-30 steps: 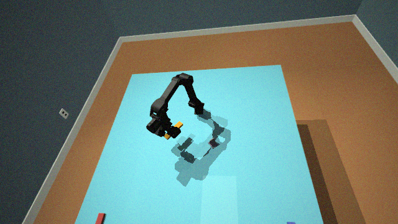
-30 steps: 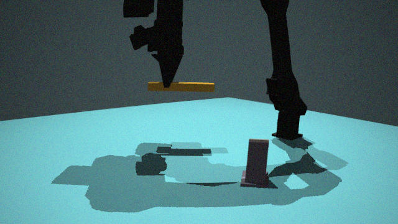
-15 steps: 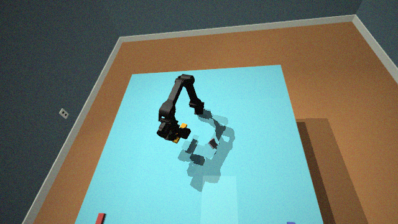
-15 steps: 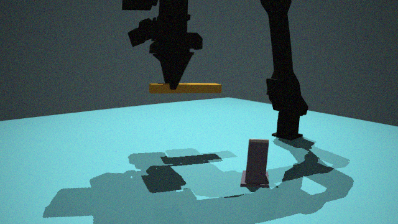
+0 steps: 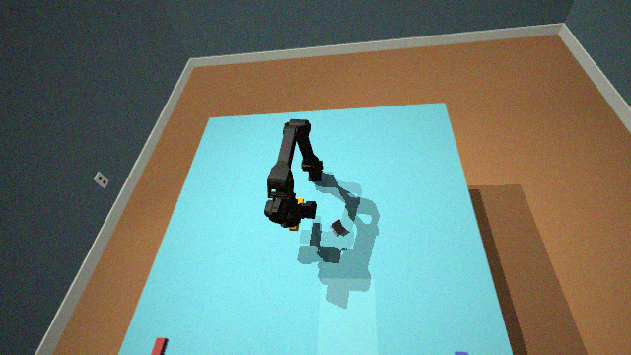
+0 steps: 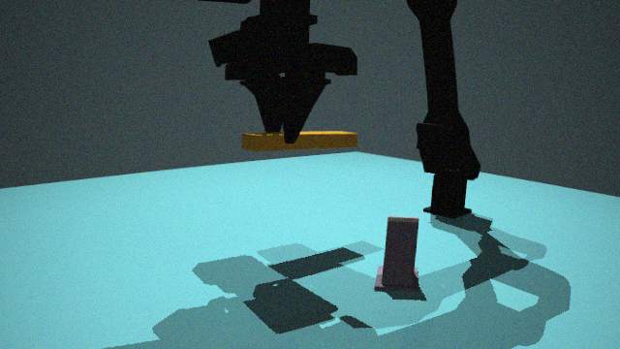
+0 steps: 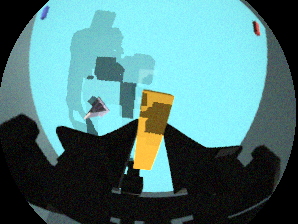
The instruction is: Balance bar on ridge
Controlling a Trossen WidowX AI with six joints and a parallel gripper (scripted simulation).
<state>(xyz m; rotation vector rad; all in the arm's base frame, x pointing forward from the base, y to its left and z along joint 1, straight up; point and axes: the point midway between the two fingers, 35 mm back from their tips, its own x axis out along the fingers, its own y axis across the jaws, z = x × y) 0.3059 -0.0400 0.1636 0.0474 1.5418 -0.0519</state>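
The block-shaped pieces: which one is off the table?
The orange bar, clamped in the gripper high above the table. The mauve ridge stands upright on it.

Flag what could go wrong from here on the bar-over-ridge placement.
1. The claw grips the orange bar near one end, not its middle. Centring the claw over the ridge would put the bar off balance, so it may tip onto the table on release.
2. The ridge is a narrow upright slab on a small base; a sideways nudge while lowering could topple it.
3. The bar hangs well above and beside the ridge, so misalignment is likely.
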